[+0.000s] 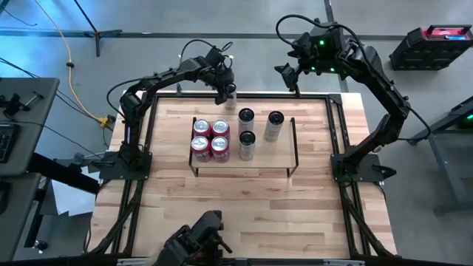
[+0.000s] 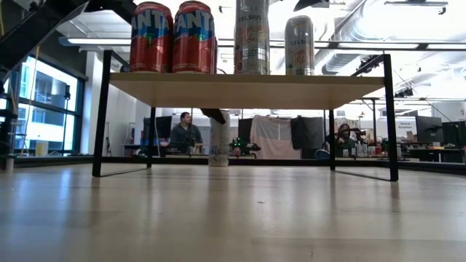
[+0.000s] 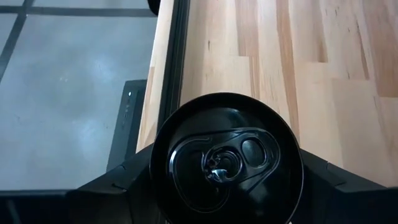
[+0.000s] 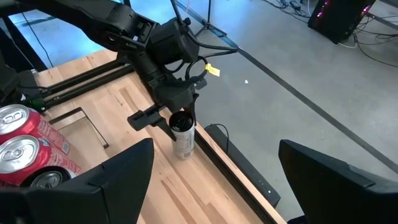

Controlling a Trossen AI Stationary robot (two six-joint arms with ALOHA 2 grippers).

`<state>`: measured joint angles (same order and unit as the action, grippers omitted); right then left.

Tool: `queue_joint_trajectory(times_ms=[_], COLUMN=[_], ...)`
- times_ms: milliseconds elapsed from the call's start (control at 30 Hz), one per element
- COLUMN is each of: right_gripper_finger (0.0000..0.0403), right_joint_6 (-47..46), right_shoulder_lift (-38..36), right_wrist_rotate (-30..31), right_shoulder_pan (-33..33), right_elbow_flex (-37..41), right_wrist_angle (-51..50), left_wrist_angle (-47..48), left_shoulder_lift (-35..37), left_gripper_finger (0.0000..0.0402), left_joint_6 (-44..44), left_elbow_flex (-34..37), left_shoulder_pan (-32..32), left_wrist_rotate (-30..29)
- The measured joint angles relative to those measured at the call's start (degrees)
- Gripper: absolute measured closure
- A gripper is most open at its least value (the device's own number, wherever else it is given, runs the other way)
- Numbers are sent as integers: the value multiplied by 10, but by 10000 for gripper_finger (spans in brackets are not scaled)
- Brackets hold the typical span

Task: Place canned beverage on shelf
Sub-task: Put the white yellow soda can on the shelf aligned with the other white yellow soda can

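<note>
At the table's far edge, left of centre, the left gripper straddles a slim can standing upright; its fingers flank the can, though I cannot tell whether they grip it. The shelf lies just nearer. The right gripper waits wide open, far right.
</note>
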<state>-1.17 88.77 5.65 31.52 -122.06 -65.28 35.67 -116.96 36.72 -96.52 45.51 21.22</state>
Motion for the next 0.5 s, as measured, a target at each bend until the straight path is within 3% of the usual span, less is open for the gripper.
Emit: queue_joint_trajectory(times_ms=[300,500], right_gripper_finger=[73,73], right_joint_6=[1,21], right_shoulder_lift=[0,0], right_wrist_rotate=[0,0], right_shoulder_pan=[0,0], right_elbow_flex=[0,0], right_wrist_angle=[0,0], left_wrist_angle=[2,1], left_shoulder_lift=[44,78], left_gripper_finger=[159,159], left_joint_6=[-36,-84], left_elbow_flex=[1,1], left_shoulder_pan=[-13,-22], left_wrist_rotate=[-47,-46])
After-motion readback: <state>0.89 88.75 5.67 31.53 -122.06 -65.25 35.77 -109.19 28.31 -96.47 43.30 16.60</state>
